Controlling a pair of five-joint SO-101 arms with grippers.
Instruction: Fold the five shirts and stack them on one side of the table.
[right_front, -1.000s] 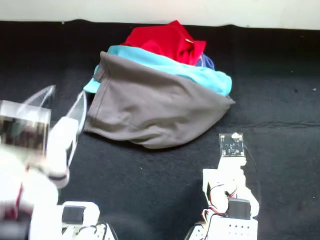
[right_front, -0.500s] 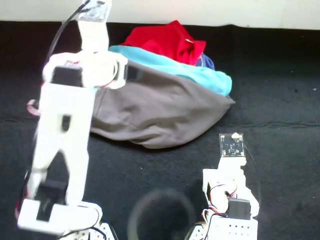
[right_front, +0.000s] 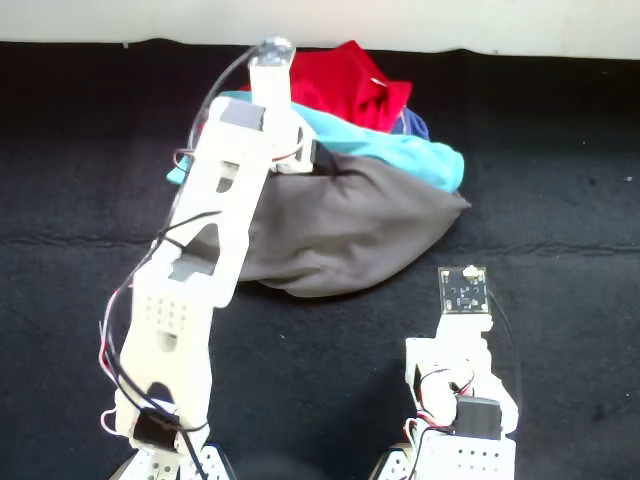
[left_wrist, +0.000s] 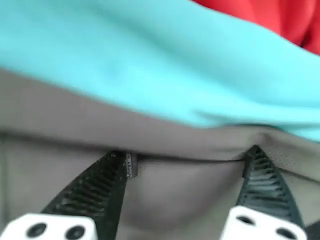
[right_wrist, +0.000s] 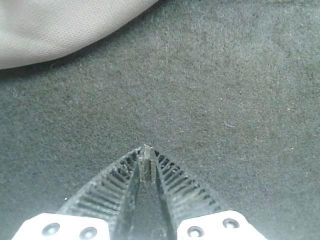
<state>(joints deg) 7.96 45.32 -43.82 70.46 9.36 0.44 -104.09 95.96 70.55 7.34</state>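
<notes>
**Now at the heap: left arm over the grey shirt, right arm parked**

Unfolded, the shirts lie in one loose heap toward the far middle of the black worktop (right_front: 560, 200). The grey shirt (right_front: 350, 220) lies on top and nearest the arms, spread wide, with its near edge bulging toward the robot. A turquoise shirt (right_front: 400, 150) shows as a band along its far side. Behind that a red shirt (right_front: 340, 80) is bunched at the back. A small patch of blue shirt (right_front: 412, 124) peeps out between the red and the turquoise at the right of the heap.

The left arm (right_front: 215, 250) stretches from its base at the near left edge out across the worktop. Its wrist is over the far left part of the grey shirt, close to where grey meets turquoise. The left jaws stand wide apart with grey cloth between them. Their tips seem to rest on the fabric just short of the turquoise band, though the close view is too soft to be sure of contact.

The right arm (right_front: 462, 380) sits folded near its base at the near right, apart from the heap. The right jaws are closed together, tip against tip, and hold nothing. They point down at bare black worktop, with the edge of the grey shirt lying a little way beyond them.
</notes>
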